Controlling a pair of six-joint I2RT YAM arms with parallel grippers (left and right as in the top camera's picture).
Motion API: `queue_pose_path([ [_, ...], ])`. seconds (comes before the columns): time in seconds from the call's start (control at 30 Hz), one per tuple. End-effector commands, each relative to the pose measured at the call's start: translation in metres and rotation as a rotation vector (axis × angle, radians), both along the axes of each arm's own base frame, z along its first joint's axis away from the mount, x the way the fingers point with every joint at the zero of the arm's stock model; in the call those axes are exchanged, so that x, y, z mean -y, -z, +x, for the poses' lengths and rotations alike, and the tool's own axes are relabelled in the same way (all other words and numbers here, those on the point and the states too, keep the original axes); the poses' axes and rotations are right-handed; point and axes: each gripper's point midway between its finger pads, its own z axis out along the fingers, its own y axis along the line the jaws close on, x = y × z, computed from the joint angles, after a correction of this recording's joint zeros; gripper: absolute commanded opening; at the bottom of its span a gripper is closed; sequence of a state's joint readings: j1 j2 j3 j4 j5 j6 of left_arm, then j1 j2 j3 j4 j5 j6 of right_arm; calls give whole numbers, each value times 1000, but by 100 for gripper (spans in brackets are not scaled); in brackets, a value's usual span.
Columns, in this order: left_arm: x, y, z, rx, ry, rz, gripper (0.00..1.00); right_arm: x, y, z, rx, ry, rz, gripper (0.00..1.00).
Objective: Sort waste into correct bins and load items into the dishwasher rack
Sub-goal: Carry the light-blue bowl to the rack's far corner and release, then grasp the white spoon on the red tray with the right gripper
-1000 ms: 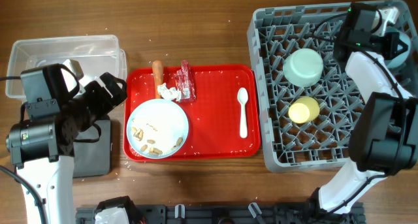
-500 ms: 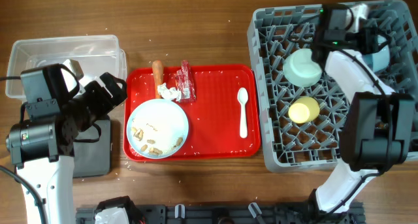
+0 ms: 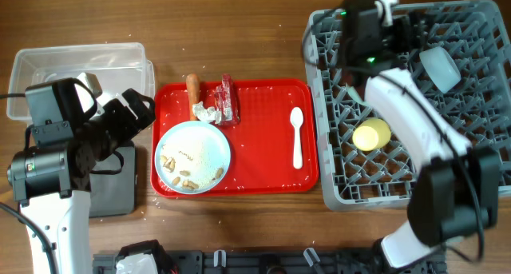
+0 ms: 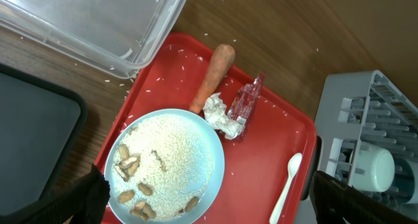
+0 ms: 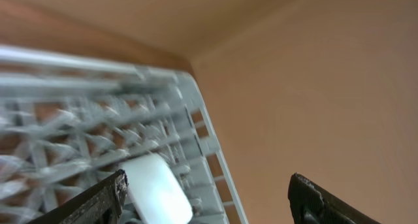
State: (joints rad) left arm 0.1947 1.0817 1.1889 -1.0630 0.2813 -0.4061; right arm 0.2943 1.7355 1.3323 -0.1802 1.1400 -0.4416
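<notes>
Grey dishwasher rack [image 3: 319, 170] holds yellow-green bowl [image 3: 371, 134] | right end effector [image 5: 209, 201] released over rack | left end effector [image 4: 219, 201] idle beside tray

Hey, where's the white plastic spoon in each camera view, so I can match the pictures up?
Overhead: the white spoon lies on the right part of the red tray, bowl end up, just left of the grey rack.
Left wrist: the white spoon is at lower right, near the red tray's right edge, beside the grey rack.
Right wrist: not in it.
Shared landmark: the grey rack, visible in all three views.
</notes>
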Motion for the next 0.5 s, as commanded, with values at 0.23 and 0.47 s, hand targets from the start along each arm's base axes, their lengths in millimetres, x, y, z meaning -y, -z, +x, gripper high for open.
queue_pose_path([
  [0.23,-4,-6,2,15,-16,8,100,-215,27,-112,-234,-542,1037,69],
  [0.47,-4,-6,2,15,-17,8,100,-269,44,-189,-630,-627,1369,66],
])
